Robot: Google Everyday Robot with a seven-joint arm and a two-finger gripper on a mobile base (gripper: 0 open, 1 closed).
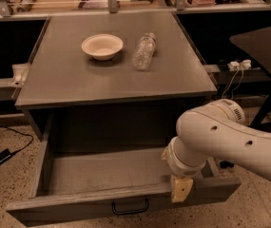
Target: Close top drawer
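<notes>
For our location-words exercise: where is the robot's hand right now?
In the camera view, the hand is low and right of centre, at the front rim of the open top drawer, right of its black handle.

The grey cabinet top [73, 82] carries a white bowl [102, 46] and, beside it, a clear bottle [144, 51] on its side. The gripper [181, 189] sits at the top drawer's [101, 171] front.

You see a dim, warm-toned scene lit from above and from the far side. The table top [78, 84] is the brightest surface, with a soft sheen. The bowl [102, 46] and bottle [144, 51] throw short, soft shadows toward the near side. The top drawer [78, 207] lies in deep shade. The white arm [230, 139] catches light. Its gripper [181, 189], at the drawer's near edge on the right, looks dull tan.
</notes>
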